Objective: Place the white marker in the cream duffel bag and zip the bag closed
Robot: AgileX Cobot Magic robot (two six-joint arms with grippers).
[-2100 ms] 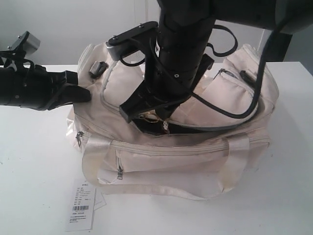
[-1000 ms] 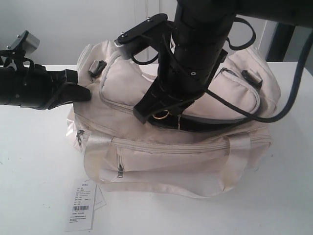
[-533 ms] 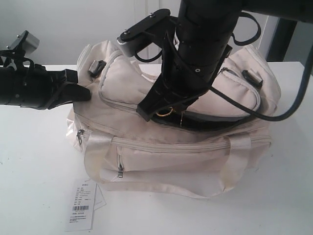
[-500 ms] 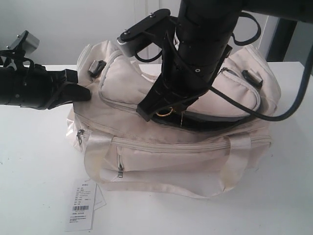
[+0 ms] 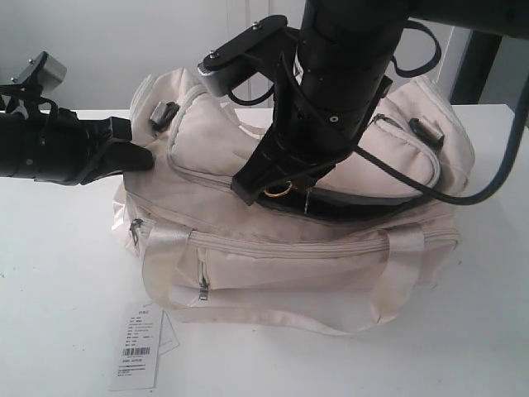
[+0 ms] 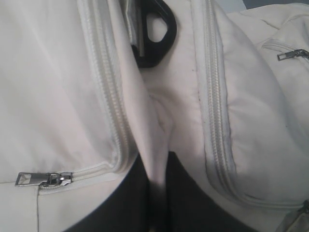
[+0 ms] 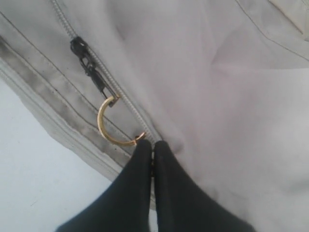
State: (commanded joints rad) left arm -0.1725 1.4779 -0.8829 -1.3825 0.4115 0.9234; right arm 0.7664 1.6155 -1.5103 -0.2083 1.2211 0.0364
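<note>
Right now the right gripper (image 7: 153, 147) is pressing its jaws tightly together at one end of the gold ring (image 7: 100, 123) hanging from the dark zipper pull (image 7: 79, 48); whether the ring is truly being pinched is unclear. The left gripper (image 6: 152, 169) is grasping a fold of the cream duffel bag (image 5: 289, 265) with its jaws, bracing it on the counter (image 5: 66, 289). The white marker is not showing anywhere and is probably lying inside. A dark gap (image 5: 364, 208) is gaping under the flap, so the zipping is looking unfinished. The thin ring is risking a slip from the tips under pull. The slider is also risking a jam on the curve if the braced fabric is bunching.
</note>
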